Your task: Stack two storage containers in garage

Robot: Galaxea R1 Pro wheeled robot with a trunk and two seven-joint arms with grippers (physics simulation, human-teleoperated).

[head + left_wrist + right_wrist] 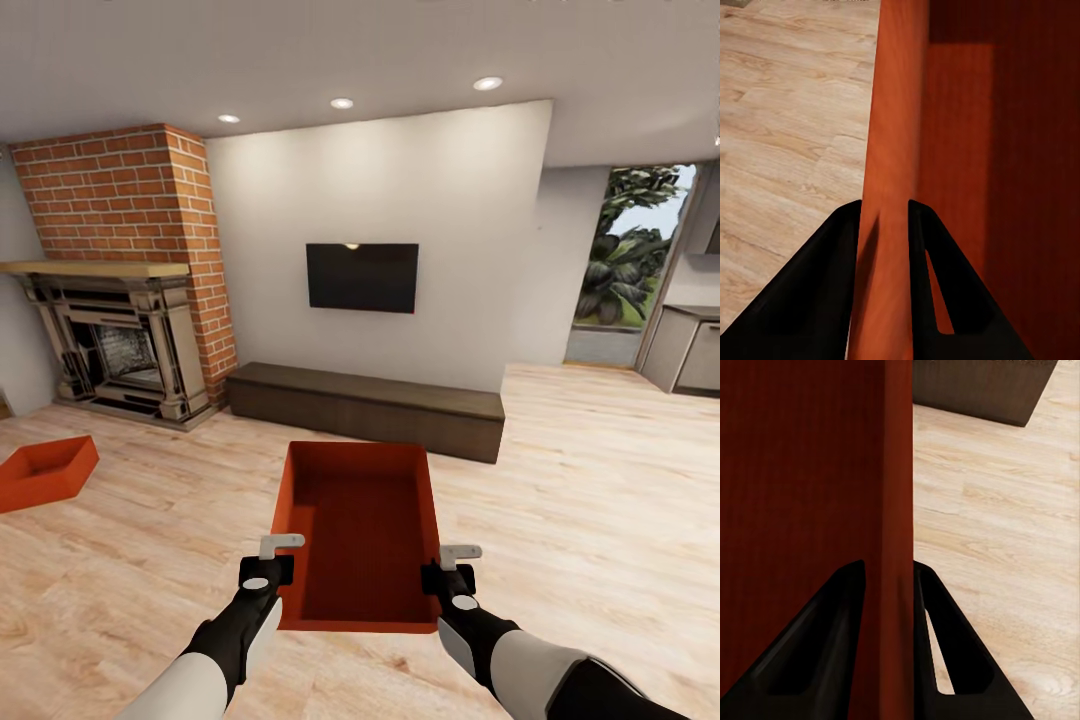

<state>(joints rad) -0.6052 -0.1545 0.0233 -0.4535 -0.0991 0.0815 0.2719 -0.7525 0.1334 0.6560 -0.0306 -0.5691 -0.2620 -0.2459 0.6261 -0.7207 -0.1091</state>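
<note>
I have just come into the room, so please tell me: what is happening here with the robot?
The robot holds one orange-red storage container in front of itself with both arms. The left gripper is shut on one side wall, the right gripper on the opposite wall. The second container lies on the wood floor near the brick fireplace.

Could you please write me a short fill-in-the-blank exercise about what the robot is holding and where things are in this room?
1. Both grippers, left and right, clamp opposite side walls of the held container, whose colour is ____.
2. The second container lies on the ____ plank floor.
3. The black TV hangs above a long dark ____.
4. The fireplace surround is red ____.

Missing words: orange-red; wood; cabinet; brick
</note>
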